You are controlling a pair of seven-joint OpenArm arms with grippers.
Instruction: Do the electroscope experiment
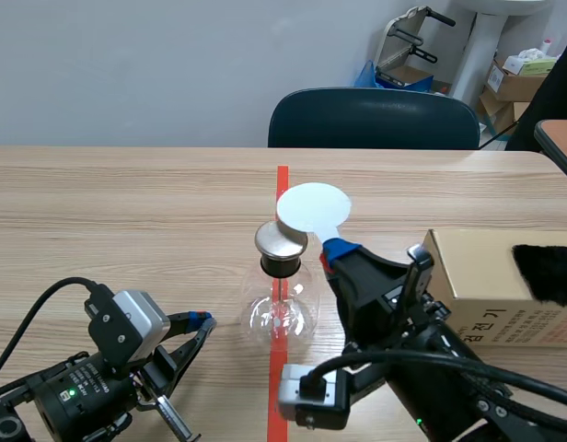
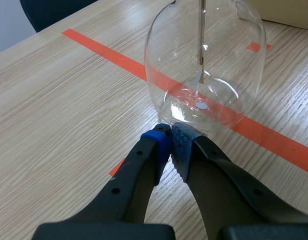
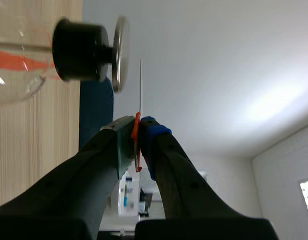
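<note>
At centre frame in the scene view, a clear glass flask electroscope [image 1: 282,308] with a round metal cap [image 1: 282,241] stands on the wooden table [image 1: 127,212]. The right gripper [image 1: 337,250] pinches the orange tab of a thin white disc [image 1: 313,208] just above the cap. A brown cardboard box [image 1: 477,276] crowds its lower right; open tabletop lies upper left.

Left wrist view: the left gripper [image 2: 171,140], closed and empty, sits just beside the flask's base, where a nudge could tip it.

Right wrist view: disc and cap stand narrowly apart, so drift would bring contact.
</note>
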